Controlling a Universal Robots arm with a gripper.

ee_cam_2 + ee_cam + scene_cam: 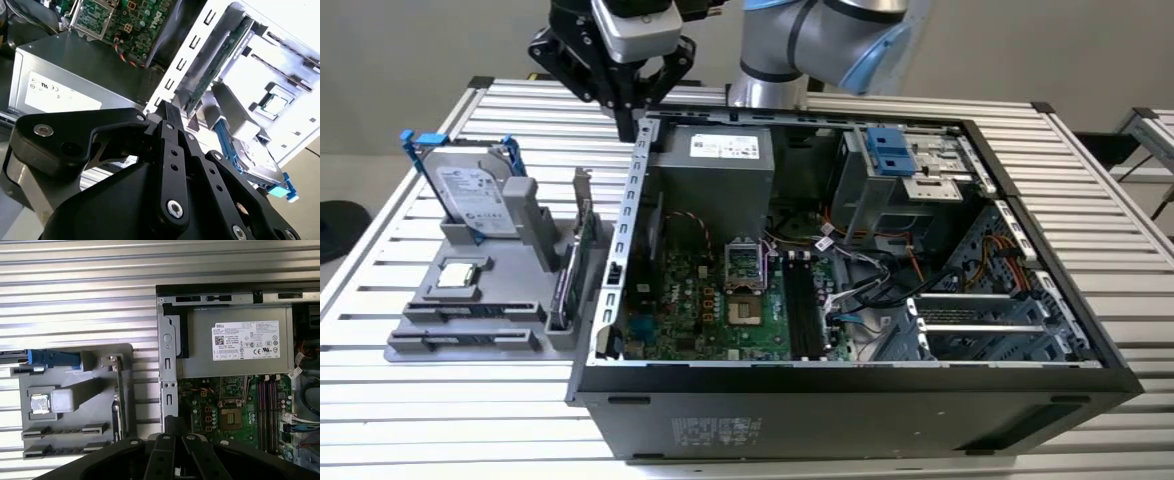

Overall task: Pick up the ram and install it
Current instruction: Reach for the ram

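While the black claw [630, 126] was held shut above the ribbed metal table [1121, 180], the slim dark ram [464, 312] was cradled in a grey tray [510, 286].

Slatted metal table [1115, 200] — grey wall [400, 40]

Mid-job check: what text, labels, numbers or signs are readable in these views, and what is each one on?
Power supply label: rows of print and marks, too small to quote.
Hard drive label: blurred, unreadable.
Case sticker: too small to read.
Motherboard markings: too small to read.
No text can be quoted reliably.
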